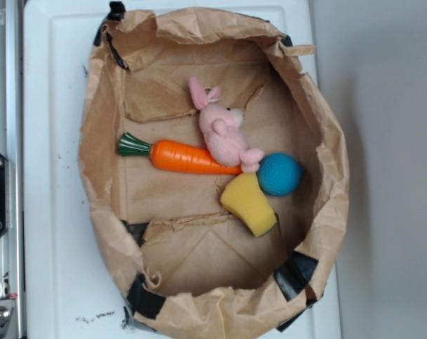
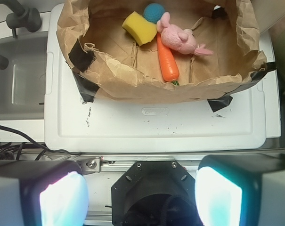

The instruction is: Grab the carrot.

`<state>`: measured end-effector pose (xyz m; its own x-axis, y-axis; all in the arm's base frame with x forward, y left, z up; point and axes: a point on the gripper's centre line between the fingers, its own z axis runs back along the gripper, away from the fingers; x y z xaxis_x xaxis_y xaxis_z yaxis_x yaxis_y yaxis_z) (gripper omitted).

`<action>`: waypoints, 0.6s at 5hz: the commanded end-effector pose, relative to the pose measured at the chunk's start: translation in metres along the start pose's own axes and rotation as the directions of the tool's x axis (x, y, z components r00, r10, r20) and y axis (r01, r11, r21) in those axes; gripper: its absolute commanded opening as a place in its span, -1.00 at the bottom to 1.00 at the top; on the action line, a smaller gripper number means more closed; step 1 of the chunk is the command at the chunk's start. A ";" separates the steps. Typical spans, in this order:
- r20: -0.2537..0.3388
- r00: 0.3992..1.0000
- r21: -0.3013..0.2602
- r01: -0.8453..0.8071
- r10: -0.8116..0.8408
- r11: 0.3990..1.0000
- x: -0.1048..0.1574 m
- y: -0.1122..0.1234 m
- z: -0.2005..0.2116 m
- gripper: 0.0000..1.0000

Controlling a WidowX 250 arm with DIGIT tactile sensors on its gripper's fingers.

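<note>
Exterior view, from above: a crumpled brown paper bag [image 1: 199, 42], its rim rolled down and patched with black tape [image 1: 294, 274], forms a shallow basin on a white plastic lid [image 1: 51, 212]. Only this view shows the whole carrot [image 1: 188, 157]: a glossy orange taper lying crosswise on the bag floor, dark green ridged top to the left, its thin end hidden under a pink plush bunny [image 1: 224, 131]. A teal ball [image 1: 279, 174] with a knitted look sits just right of the bunny, touching it; a yellow sponge wedge [image 1: 248, 205] lies just below the carrot's tip. The robot arm does not appear here.

Wrist view: the gripper [image 2: 141, 197] occupies the near foreground, its two pale pads spread wide apart with nothing between them, well short of the bag. Here the bag's near wall hides most of the carrot's leafy top. This view alone shows a grey sink basin [image 2: 20, 80] and dark faucet [image 2: 20, 16] at the left.

Open room: the carrot's thick half and green end lie on bare paper floor, clear of the other toys but with the green end right by the bag's wall. The bag's crumpled rim stands above everything inside, all round.
</note>
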<state>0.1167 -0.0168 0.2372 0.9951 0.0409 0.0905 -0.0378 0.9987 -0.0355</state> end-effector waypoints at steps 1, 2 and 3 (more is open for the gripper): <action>0.000 1.000 0.000 0.000 0.000 1.000 0.000 0.000 0.000 1.00; 0.008 1.000 -0.071 0.002 -0.001 0.998 0.002 0.004 0.011 1.00; 0.008 1.000 -0.071 0.002 -0.001 0.998 0.002 0.004 0.011 1.00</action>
<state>0.1145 -0.0136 0.2394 0.9967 0.0382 0.0711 -0.0306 0.9940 -0.1053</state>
